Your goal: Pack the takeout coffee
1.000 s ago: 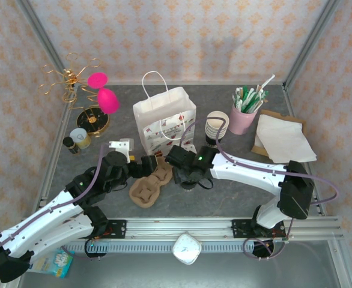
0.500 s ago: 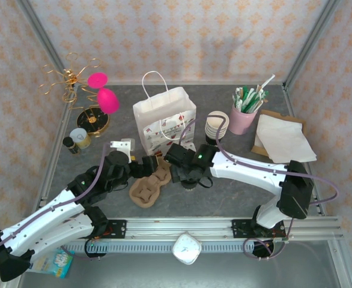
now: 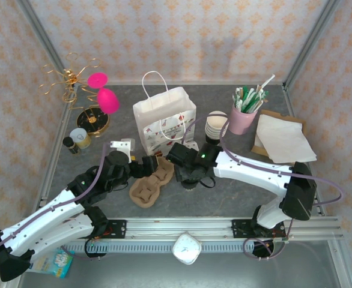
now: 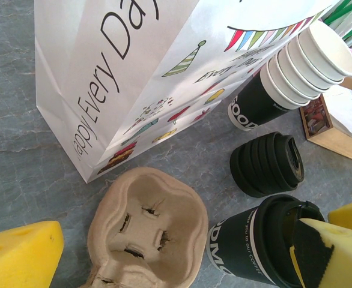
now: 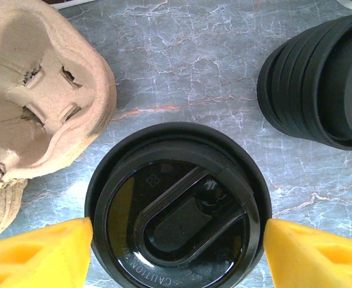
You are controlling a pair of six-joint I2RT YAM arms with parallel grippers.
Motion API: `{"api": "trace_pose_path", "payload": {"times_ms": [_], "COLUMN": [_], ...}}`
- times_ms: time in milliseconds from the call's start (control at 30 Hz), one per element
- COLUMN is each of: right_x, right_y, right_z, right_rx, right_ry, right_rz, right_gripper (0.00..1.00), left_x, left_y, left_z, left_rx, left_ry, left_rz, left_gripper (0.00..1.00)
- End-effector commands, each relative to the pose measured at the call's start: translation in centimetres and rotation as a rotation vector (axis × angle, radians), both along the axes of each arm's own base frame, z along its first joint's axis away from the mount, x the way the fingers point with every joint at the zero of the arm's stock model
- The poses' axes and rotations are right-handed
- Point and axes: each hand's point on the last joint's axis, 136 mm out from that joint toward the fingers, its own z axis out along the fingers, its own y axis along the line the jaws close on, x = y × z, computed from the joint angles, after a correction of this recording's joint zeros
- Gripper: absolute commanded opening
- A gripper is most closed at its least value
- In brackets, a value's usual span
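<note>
Right gripper [image 3: 190, 178] covers the coffee cup [image 4: 248, 247] from above; on the left wrist camera its lid is at the lower right, a yellow finger [image 4: 339, 255] masking part of it.

Your grey marbled table [image 3: 236, 193] carries the takeout coffee [image 5: 177, 204] upright within the right pincer [image 5: 177, 252]. A pulp cup carrier [image 5: 41, 90] lies just left of that pincer, a pile of black lids [image 5: 320, 90] ahead-right, and a paper bag [image 3: 164, 120] stands beyond.
</note>
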Motion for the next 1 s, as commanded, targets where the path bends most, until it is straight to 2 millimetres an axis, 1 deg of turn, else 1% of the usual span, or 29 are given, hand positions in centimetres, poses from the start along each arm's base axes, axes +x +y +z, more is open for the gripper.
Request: {"api": "trace_pose_path", "payload": {"times_ms": [0,100,233,300,367,400,500,567,600,633,700,767,867,967], "right_x": [0.0,-0.3,-0.9,-1.1,-1.0,-0.9,-0.1,0.4,0.6,0.7,0.9,1.0,0.8,0.9], "right_y": [-1.0,-1.3,-1.7,-2.0,-2.0,-1.7,-1.0,-0.9,-0.8,-0.6,-0.4,-0.4,0.1,0.0], "right_z": [-0.7,-1.6,-3.2,-3.6,-3.6,-3.2,-1.5,0.0,0.6,1.0,1.6,1.6,0.7,-0.2], "right_rx": [-0.058,-0.078,-0.086,-0.100,-0.102,-0.094,-0.075,-0.062,-0.051,-0.038,-0.024,-0.021,-0.025,-0.044], "right_ry": [-0.008,0.008,0.040,0.046,0.045,0.041,0.009,-0.027,-0.041,-0.049,-0.056,-0.058,-0.036,-0.030], "right_rz": [-0.004,0.004,0.005,0.002,0.003,0.005,0.004,-0.007,-0.010,-0.011,-0.020,-0.030,-0.024,-0.023], "right_gripper": [0.70,0.67,0.66,0.65,0.64,0.64,0.65,0.72,0.74,0.75,0.82,0.88,0.90,0.90], "left_x": [0.1,0.0,0.0,0.0,0.0,0.1,0.1,0.1,0.1,0.1,0.1,0.2,0.2,0.1], "left_y": [-0.1,-0.1,0.0,0.0,0.0,0.0,-0.1,0.0,0.0,0.0,0.2,0.2,0.2,0.3], "left_z": [1.0,0.8,0.8,0.8,0.8,0.8,0.9,0.9,1.0,1.0,1.0,1.1,1.2,1.2], "left_rx": [-0.009,-0.010,-0.009,-0.009,-0.009,-0.007,-0.011,-0.012,-0.011,-0.011,-0.006,-0.006,-0.009,-0.004], "left_ry": [-0.026,-0.022,-0.022,-0.023,-0.024,-0.025,-0.026,-0.026,-0.027,-0.028,-0.029,-0.032,-0.038,-0.037], "left_rz": [-0.006,-0.005,-0.004,-0.003,-0.002,-0.001,-0.002,-0.001,0.000,0.002,0.006,0.011,0.011,0.013], "left_gripper": [0.99,0.99,0.99,0.99,0.99,0.99,0.99,0.99,0.99,0.99,0.99,0.99,0.99,0.99]}}
